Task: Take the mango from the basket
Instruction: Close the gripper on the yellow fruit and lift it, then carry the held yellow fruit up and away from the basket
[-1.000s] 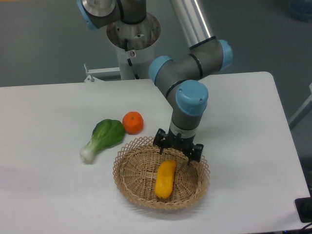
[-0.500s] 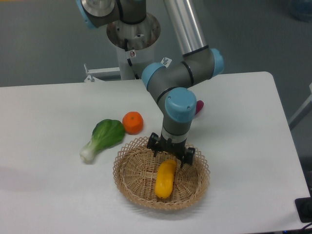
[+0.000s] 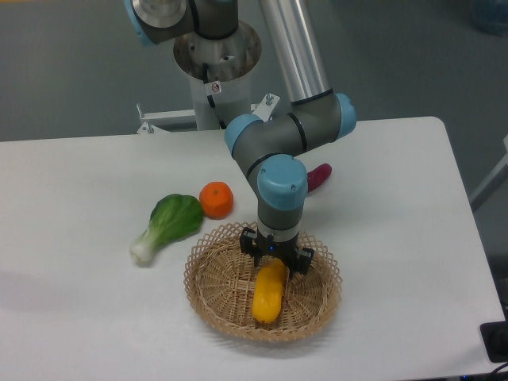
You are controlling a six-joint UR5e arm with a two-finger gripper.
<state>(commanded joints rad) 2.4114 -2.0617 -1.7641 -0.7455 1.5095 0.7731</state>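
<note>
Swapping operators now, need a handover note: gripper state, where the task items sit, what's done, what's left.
Gripper: open, fingers straddling the far end of the mango, not closed on it.
Mango: lying in the wicker basket, not lifted.
Also on the table: tangerine and bok choy left of the basket, sweet potato partly hidden behind the arm.
Done: approach above the mango.
Left: close on the mango, lift it clear of the basket.
</note>
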